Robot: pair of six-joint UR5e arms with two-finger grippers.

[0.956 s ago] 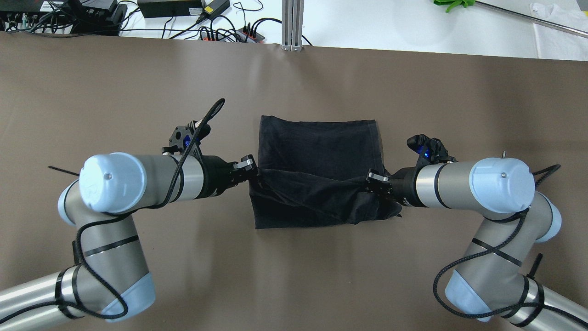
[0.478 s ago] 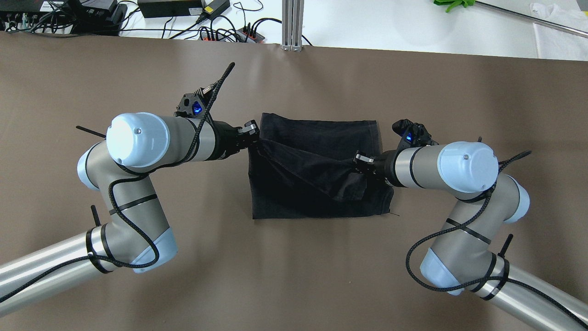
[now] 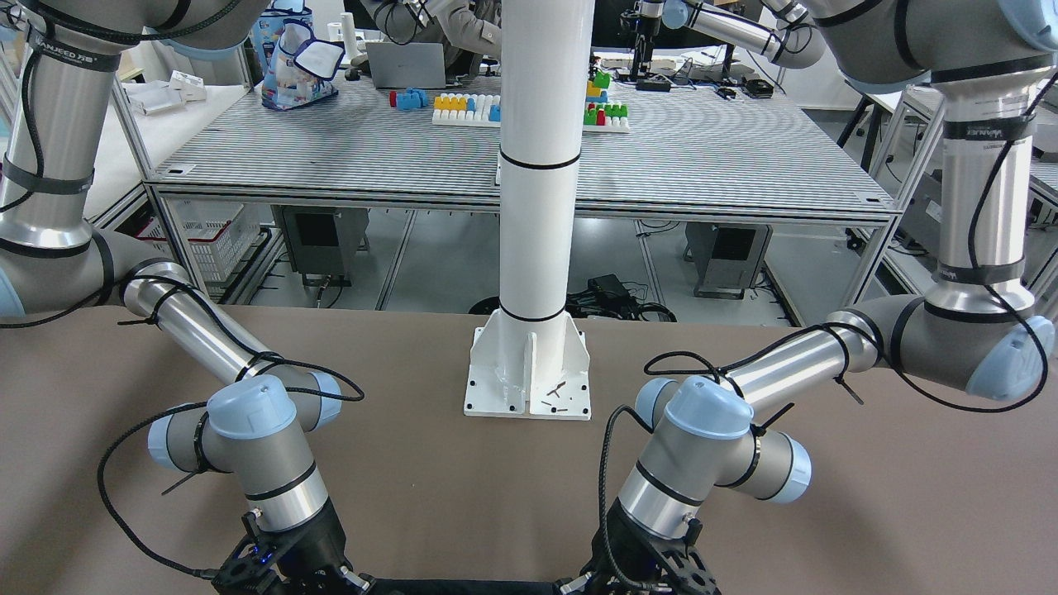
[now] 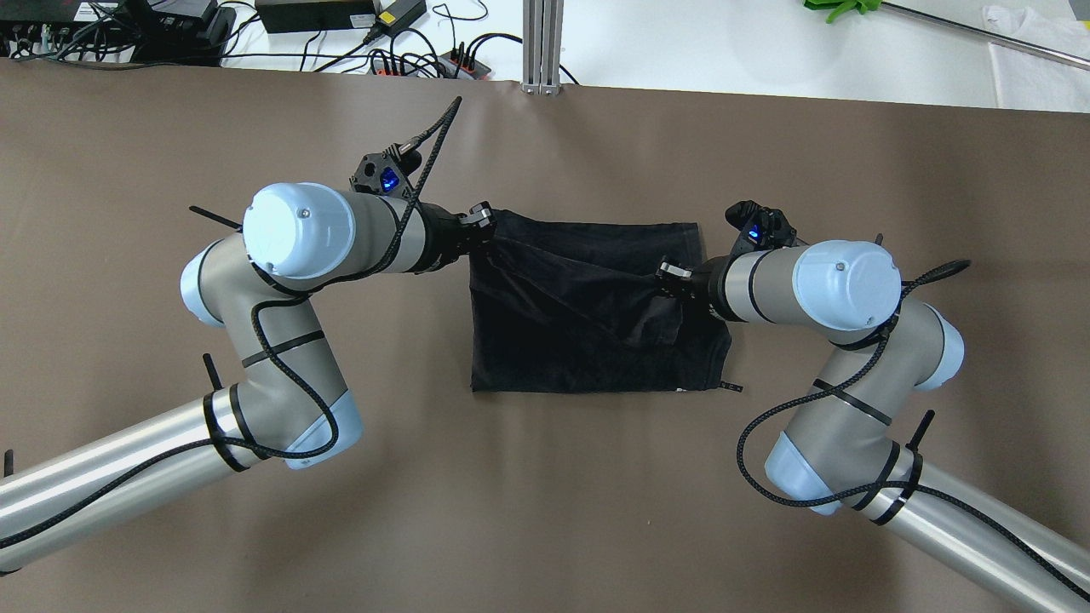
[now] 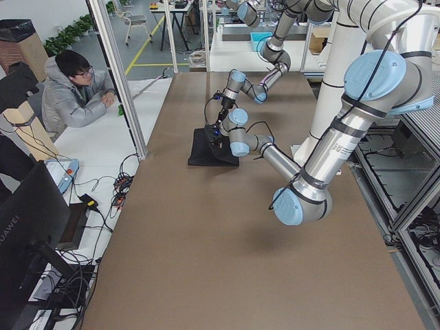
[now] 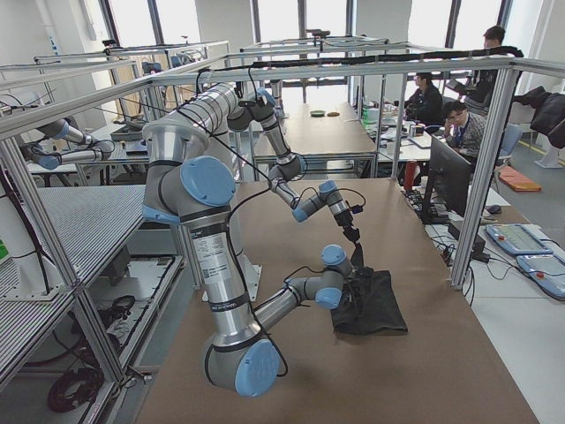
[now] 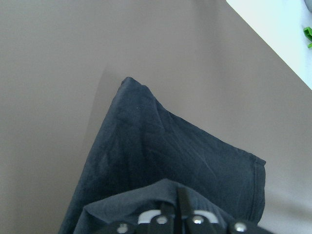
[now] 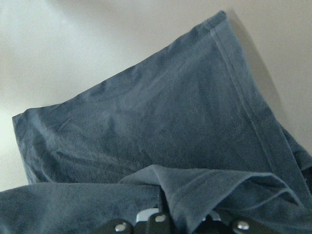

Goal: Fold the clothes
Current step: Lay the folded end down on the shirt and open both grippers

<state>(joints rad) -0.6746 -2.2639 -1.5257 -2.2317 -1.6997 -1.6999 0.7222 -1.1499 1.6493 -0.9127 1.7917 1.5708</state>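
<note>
The clothes are one black garment lying mid-table, its near edge lifted and drawn over itself toward the far edge. My left gripper is shut on the cloth near the garment's far left corner. Toward the right side, my right gripper is shut on a bunched fold of it, lower down than the left. In the left wrist view the cloth drapes over the shut fingers. The right wrist view shows a fold of the hemmed cloth pinched in the fingers. A thin strip of the garment shows at the front-facing view's bottom edge.
The white pole's base plate stands on the brown table on the robot's side of the garment. Cables and power bricks and an aluminium post lie past the far edge. A person sits beyond the table.
Both grippers have carried the garment's near edge away from the robot toward its far edge. The left has gone further, reaching the far left corner.
</note>
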